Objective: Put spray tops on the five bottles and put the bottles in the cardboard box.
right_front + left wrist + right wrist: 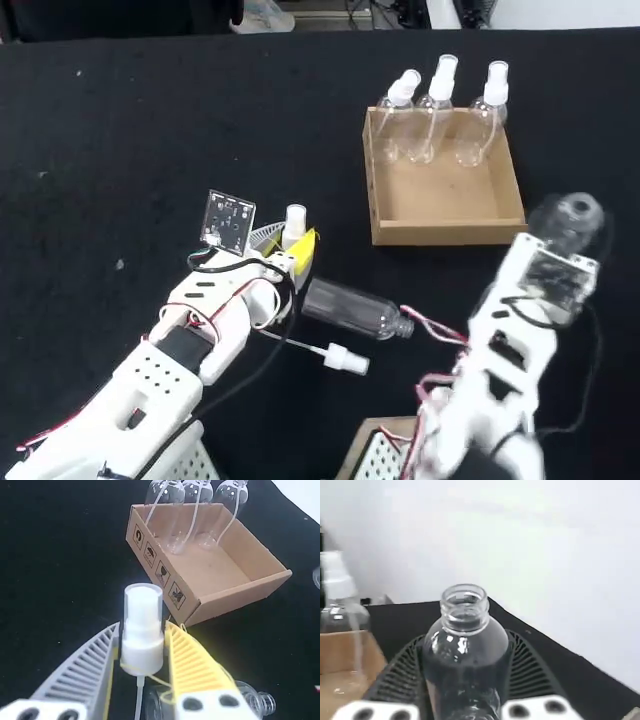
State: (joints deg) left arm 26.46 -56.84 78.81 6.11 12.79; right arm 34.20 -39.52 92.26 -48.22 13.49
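Observation:
My left gripper (pixel 143 652) is shut on a white spray top (pixel 143 627) with its tube hanging down; in the high view that spray top (pixel 295 222) is left of the cardboard box (pixel 445 232). My right gripper (pixel 465 665) is shut on an uncapped clear bottle (pixel 464 650), held upright to the right of the box, where the high view shows this bottle (pixel 567 222). Three capped bottles (pixel 437 110) stand at the box's far wall. Another uncapped bottle (pixel 355 308) lies on the table between the arms, with a loose spray top (pixel 340 357) in front of it.
The table is covered in black cloth (pixel 120 130). A piece of cardboard and white perforated bases (pixel 385 455) sit at the near edge between the arms. Open cloth lies to the far left.

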